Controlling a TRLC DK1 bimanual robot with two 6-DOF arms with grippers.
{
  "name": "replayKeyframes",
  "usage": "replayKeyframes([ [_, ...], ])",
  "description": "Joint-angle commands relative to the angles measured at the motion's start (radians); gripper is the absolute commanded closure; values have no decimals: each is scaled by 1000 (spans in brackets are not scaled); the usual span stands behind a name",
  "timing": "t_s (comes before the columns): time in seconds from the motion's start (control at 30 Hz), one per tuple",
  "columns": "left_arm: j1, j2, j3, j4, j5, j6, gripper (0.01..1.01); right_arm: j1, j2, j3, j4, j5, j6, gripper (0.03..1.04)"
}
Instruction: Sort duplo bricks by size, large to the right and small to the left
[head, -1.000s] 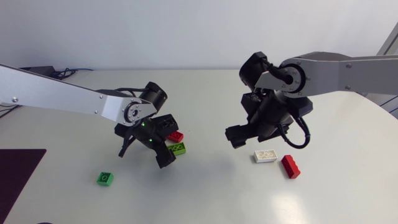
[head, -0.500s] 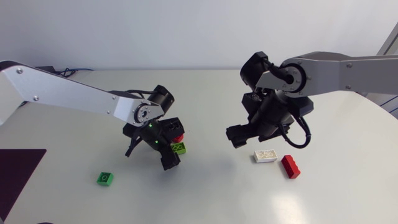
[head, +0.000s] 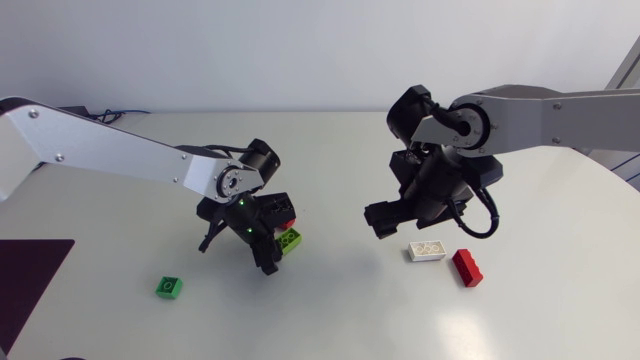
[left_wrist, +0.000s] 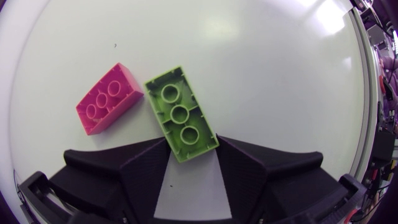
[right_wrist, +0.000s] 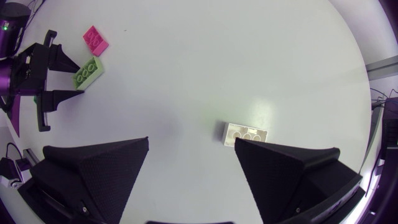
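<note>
My left gripper (left_wrist: 191, 148) is shut on one end of a long light green brick (left_wrist: 180, 112), its fingers touching both long sides. A red brick (left_wrist: 107, 98), pink in this view, lies just beside it. In the head view the green brick (head: 290, 238) sits askew at the left gripper (head: 274, 246), with the red brick (head: 286, 222) behind it. My right gripper (right_wrist: 191, 149) hangs open over the table, nothing between its fingers. A white long brick (right_wrist: 247, 134) lies just ahead of it. A small green brick (head: 168, 287) lies at the left front.
A long red brick (head: 466, 267) lies beside the white brick (head: 427, 250) at the right, below my right gripper (head: 384, 216). A dark mat (head: 25, 280) covers the table's left front corner.
The left gripper moved in over the light green brick and its fingers closed on it; the brick turned slightly. The right arm has not moved.
</note>
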Motion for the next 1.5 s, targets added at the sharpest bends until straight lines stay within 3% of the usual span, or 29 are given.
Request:
replayKeyframes([
  [0.0, -1, -31, -13, -10, 12, 31, 715, -8, 13, 7, -6, -1, -4, 70],
  [0.4, -55, -114, -8, -8, 57, 8, 728, 13, -4, 26, -14, -40, 2, 72],
  [0.67, -145, -136, 24, 25, 65, -65, 723, 54, -1, 138, -37, -115, 27, 72],
  [1.2, -149, -252, -63, 420, 83, -274, 711, 25, 8, 142, -14, -219, 30, 72],
  [1.47, -144, -318, -131, 458, 134, -306, 707, -31, 8, 188, -18, -259, 7, 72],
])
